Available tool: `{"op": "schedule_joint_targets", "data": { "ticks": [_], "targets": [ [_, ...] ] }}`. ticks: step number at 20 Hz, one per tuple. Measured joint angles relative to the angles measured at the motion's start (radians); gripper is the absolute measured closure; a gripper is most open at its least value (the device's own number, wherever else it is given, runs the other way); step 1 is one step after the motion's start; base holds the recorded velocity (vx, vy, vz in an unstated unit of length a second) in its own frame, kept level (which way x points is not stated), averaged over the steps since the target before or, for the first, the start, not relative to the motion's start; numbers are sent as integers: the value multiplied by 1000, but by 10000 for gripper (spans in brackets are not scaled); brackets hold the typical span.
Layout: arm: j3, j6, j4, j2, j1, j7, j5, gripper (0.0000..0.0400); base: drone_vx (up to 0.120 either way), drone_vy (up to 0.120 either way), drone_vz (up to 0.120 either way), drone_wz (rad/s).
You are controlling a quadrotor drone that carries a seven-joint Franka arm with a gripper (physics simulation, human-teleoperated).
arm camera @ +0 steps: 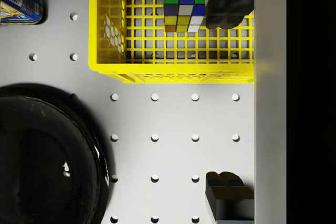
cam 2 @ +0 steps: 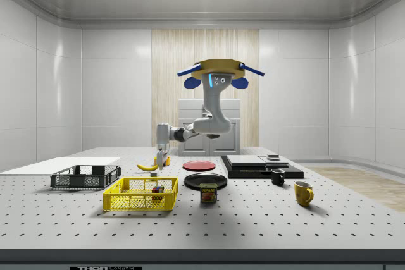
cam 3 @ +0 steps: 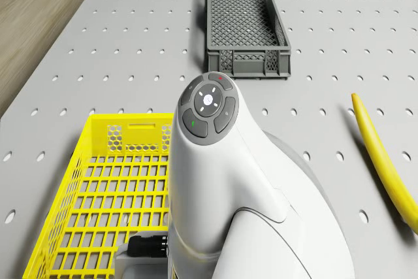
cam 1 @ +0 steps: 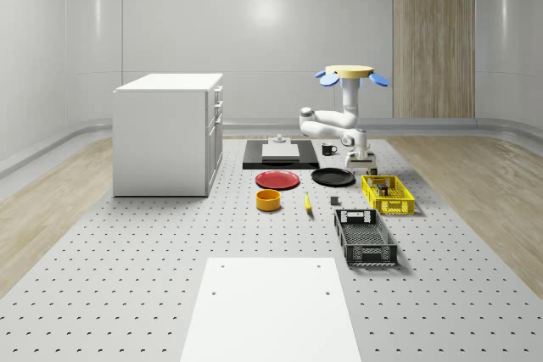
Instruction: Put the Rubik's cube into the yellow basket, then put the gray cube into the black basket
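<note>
Whole-scene view: the drone [cam 1: 349, 74] hovers above the table's far right part, its arm bent down so the gripper [cam 1: 366, 158] hangs just over the far end of the yellow basket [cam 1: 388, 194]. The black basket [cam 1: 365, 237] sits nearer, in line with it.

Side view: the Rubik's cube [cam 2: 156, 190] lies inside the yellow basket.

Drone view: the arm's wrist covers part of the yellow basket; a banana [cam 3: 386, 164] lies beside it.

Wrist view: the fingers [arm camera: 227, 6] are spread wide, holding nothing; one only appears next to the Rubik's cube. A black plate [arm camera: 47, 156] lies close by.
</note>
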Motion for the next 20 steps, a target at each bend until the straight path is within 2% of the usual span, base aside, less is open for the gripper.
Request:
{"op": "schedule_joint_targets", "data": {
  "ticks": [5,16,20],
  "targets": [
    [0,2,0,-2,0,0,1,0,0,-120,0,0],
    [0,5,0,-5,-1,1,2,0,116,-120,0,0],
    [1,5,0,-6,-1,1,2,0,50,-120,0,0]
  ]
}}
